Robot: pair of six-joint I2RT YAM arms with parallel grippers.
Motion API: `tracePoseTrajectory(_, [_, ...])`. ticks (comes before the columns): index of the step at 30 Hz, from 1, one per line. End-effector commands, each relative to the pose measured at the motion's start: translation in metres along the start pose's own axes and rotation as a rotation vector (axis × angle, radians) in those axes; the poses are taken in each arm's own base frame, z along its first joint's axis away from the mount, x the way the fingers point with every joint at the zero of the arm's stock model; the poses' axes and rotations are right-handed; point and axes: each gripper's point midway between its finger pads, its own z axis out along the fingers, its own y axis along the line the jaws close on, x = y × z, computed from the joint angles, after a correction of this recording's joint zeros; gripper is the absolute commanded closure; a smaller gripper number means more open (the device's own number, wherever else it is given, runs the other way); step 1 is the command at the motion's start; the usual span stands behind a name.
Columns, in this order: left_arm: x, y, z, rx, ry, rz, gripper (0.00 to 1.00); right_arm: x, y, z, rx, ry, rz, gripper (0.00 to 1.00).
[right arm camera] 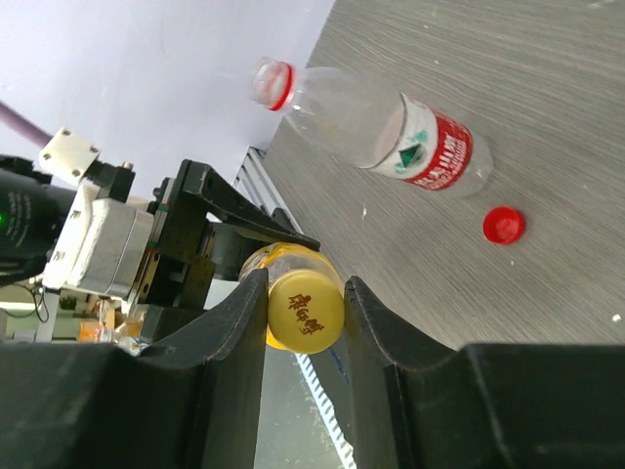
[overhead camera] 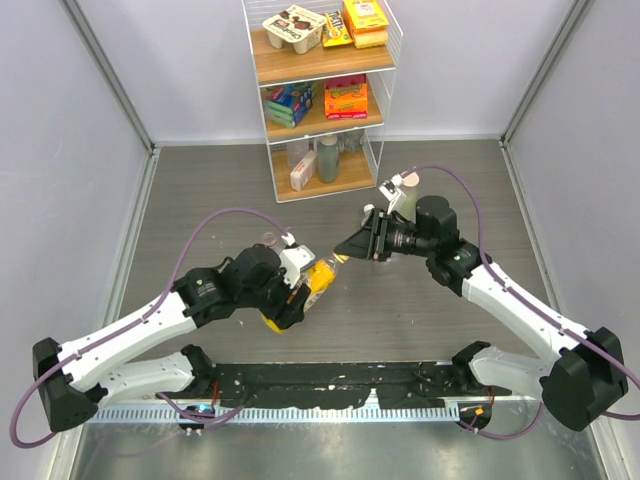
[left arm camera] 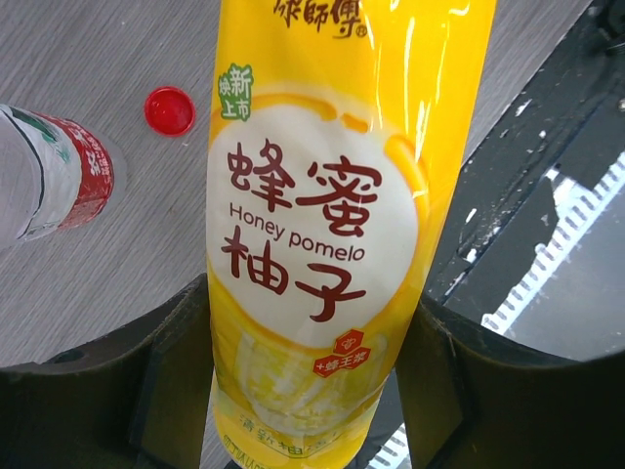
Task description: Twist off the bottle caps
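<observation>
My left gripper (left arm camera: 311,303) is shut on the body of the yellow-orange juice bottle (left arm camera: 322,195), holding it tilted above the table (overhead camera: 318,282). My right gripper (right arm camera: 305,285) is shut on that bottle's yellow cap (right arm camera: 305,311), one finger on each side; from above it meets the bottle's neck (overhead camera: 345,250). A loose red cap (right arm camera: 504,225) lies on the table beside the clear bottle with the red label (right arm camera: 391,132), whose neck is open. Both also show in the left wrist view: the red cap (left arm camera: 169,109) and the red-label bottle (left arm camera: 59,181).
A white wire rack (overhead camera: 320,90) of goods stands at the back centre. A pale green bottle with a cream pointed top (overhead camera: 405,195) stands just behind my right wrist. A black rail (overhead camera: 340,385) runs along the near edge between the arm bases.
</observation>
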Motion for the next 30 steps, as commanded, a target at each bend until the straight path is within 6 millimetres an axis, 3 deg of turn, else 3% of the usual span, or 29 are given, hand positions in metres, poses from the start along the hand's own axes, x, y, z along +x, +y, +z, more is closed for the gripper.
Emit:
tracePoseTrajectory(1, [-0.03, -0.021, -0.018, 0.099, -0.126, 0.007, 1.0, -0.026, 0.052, -0.013, -0.168, -0.084, -0.197, 0.98])
tracePoseTrajectory(8, [-0.04, -0.053, -0.033, 0.279, -0.166, 0.029, 1.0, -0.023, 0.07, -0.021, -0.262, -0.081, -0.317, 0.99])
tracePoseTrajectory(17, [-0.052, -0.094, -0.057, 0.52, -0.225, 0.073, 1.0, -0.008, 0.105, -0.048, -0.425, -0.077, -0.455, 0.99])
tracePoseTrajectory(30, [-0.064, -0.139, -0.107, 0.829, -0.308, 0.135, 1.0, 0.005, 0.146, -0.085, -0.582, -0.099, -0.659, 0.98])
